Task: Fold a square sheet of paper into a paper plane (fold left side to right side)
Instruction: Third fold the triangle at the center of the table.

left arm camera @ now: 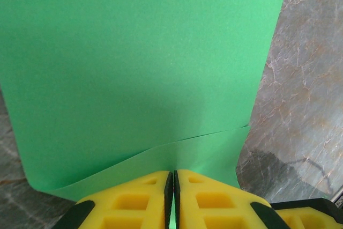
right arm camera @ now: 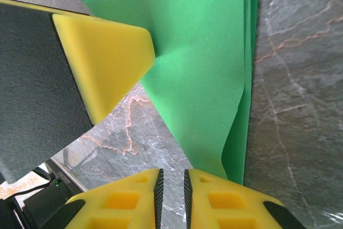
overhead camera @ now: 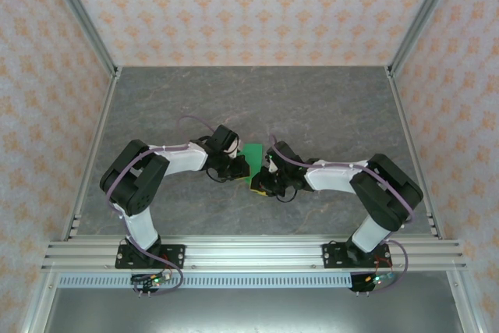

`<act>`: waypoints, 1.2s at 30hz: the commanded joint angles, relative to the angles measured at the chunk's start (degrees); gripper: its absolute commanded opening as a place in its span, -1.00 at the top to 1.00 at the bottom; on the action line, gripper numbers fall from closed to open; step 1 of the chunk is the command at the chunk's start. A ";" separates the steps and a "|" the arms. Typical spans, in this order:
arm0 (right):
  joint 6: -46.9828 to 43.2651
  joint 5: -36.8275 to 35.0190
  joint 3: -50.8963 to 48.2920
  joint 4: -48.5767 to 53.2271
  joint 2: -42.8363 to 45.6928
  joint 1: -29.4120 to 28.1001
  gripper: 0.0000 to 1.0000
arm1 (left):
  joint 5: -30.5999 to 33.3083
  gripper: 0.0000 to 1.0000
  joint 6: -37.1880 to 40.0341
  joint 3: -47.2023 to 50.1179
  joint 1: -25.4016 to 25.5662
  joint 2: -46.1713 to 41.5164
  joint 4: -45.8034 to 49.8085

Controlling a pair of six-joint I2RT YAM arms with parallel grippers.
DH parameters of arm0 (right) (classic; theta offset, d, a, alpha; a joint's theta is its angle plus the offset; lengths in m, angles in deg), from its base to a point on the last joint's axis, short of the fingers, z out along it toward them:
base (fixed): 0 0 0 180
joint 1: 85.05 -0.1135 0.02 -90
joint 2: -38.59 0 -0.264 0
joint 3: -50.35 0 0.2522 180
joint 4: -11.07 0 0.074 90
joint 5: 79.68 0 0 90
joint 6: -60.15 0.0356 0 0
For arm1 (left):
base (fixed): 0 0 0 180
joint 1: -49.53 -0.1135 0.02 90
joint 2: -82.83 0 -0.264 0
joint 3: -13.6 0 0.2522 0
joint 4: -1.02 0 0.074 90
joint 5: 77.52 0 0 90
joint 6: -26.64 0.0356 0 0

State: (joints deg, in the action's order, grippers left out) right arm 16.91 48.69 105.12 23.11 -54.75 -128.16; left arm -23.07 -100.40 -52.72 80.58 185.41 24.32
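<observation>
Right now you have the square sheet of paper [overhead camera: 252, 154] at the middle of the desk [overhead camera: 327, 107], between your left arm [overhead camera: 171, 157] and right arm [overhead camera: 335, 173] where they meet. Your left jaws are pressed together on the sheet's near edge. In the left wrist view a sliver of green shows in the slit between them, and the sheet [left arm camera: 134, 63] rises away from them. Your right jaws stand a narrow slit apart, with bare desk showing through the gap. The paper's [right arm camera: 203, 68] lower corner comes down just beside one of them, but nothing sits between them, so I judge them to be gripping nothing.

As for progress, the sheet is already doubled over. From the right wrist you can see two green layers lying one over the other, their right-hand edges nearly matched. From the left wrist, one layer's edge runs across the other just ahead of the jaws. The fold looks loose, though: the lower part of the top layer bulges away and no sharp crease shows. I would call the side-to-side fold brought over but not yet pressed flat. Everything after that is left to do, as far as these views show: no pointed nose, no wings, nothing like a dart shape yet
</observation>
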 commanded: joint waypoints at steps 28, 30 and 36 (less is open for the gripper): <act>2.64 -2.90 -5.65 6.46 2.29 -0.92 0.59 | 3.82 0.72 1.44 0.16 0.14 0.20 3.87; 2.54 -2.95 -6.48 7.74 3.73 -0.98 0.59 | 3.65 0.72 1.44 0.03 0.08 0.16 3.82; -0.11 -6.42 -6.55 11.33 12.38 -1.01 0.58 | 3.78 0.72 1.88 -0.28 0.08 0.09 4.52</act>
State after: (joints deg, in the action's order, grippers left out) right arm 18.35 45.80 98.41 29.17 -46.64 -128.79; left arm -23.07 -100.18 -52.74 80.58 185.41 24.39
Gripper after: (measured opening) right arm 0.206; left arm 0.139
